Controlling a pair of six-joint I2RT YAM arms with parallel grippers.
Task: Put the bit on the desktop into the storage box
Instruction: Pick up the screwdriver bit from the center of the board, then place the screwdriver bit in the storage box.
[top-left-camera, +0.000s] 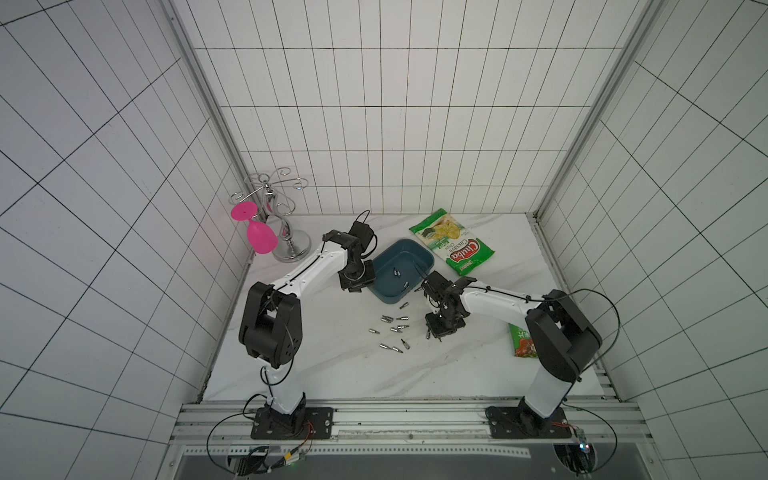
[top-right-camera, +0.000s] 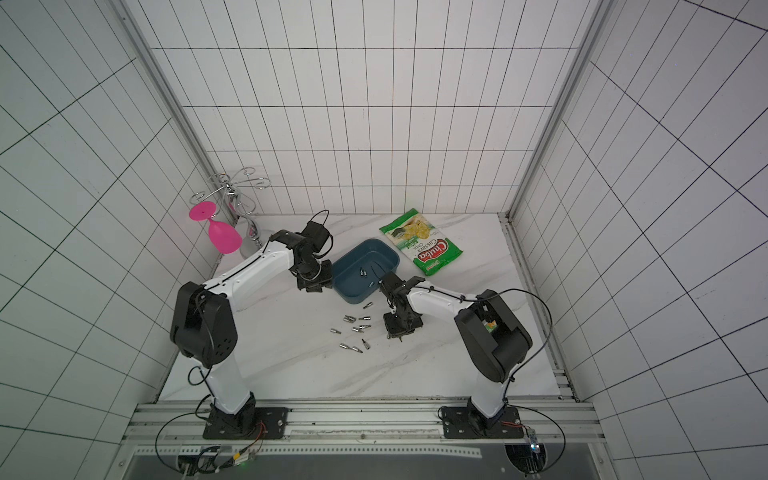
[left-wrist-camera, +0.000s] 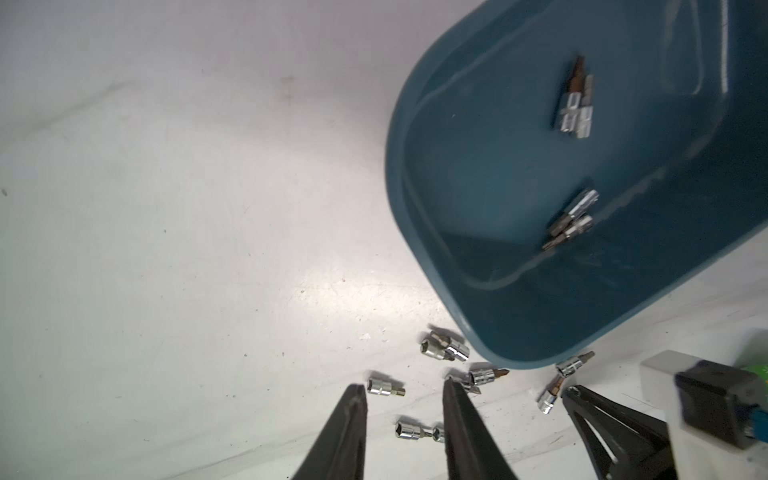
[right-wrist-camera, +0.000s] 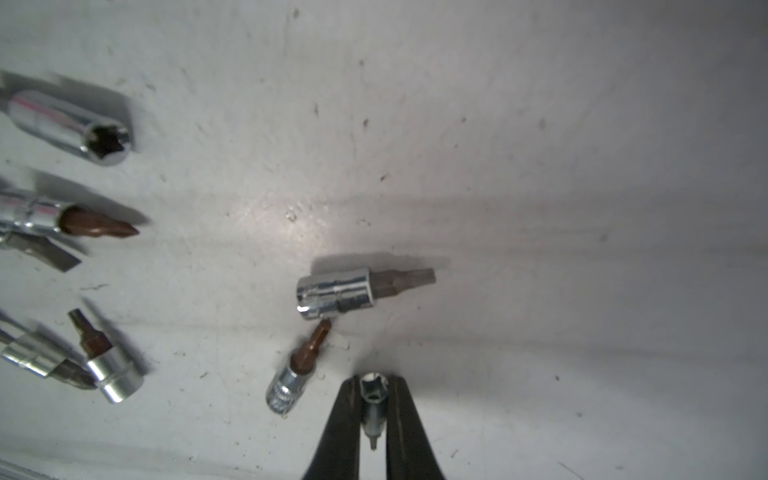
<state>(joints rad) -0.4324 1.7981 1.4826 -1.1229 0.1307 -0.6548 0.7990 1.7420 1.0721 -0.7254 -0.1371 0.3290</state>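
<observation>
In both top views I counted one storage box (top-left-camera: 401, 258) (top-right-camera: 358, 257). There was one green chips bag (top-left-camera: 453, 249) beyond it and one pink goblet (top-left-camera: 261, 239), foot up, at one chrome rack (top-left-camera: 293, 249). A second green packet (top-left-camera: 521, 340) lay half hidden under the right arm. On the tabletop (top-left-camera: 332, 365), loose bits (top-left-camera: 398, 328) lay scattered just in front of the box. I made out eight, though some lay too close together to separate. The left end effector (top-left-camera: 357, 286) hung at the box's left rim. The right end effector (top-left-camera: 433, 336) pointed down just right of the scatter, its grip too small to read from there.

From the left wrist, four bits lay inside the box, as one pair (left-wrist-camera: 575, 108) and a second pair (left-wrist-camera: 571, 220). The left end effector (left-wrist-camera: 403, 397) stood partly open with nothing between its fingers, and loose bits lay on the tabletop around its tips.

From the right wrist, the right end effector (right-wrist-camera: 374, 380) was clamped on one held bit (right-wrist-camera: 373, 411), socket end at the fingertips. About seven more lay on the tabletop. The nearest was a brown-tipped bit (right-wrist-camera: 297, 374) just beside the fingers, its tip against a star-tipped bit (right-wrist-camera: 353, 291).
</observation>
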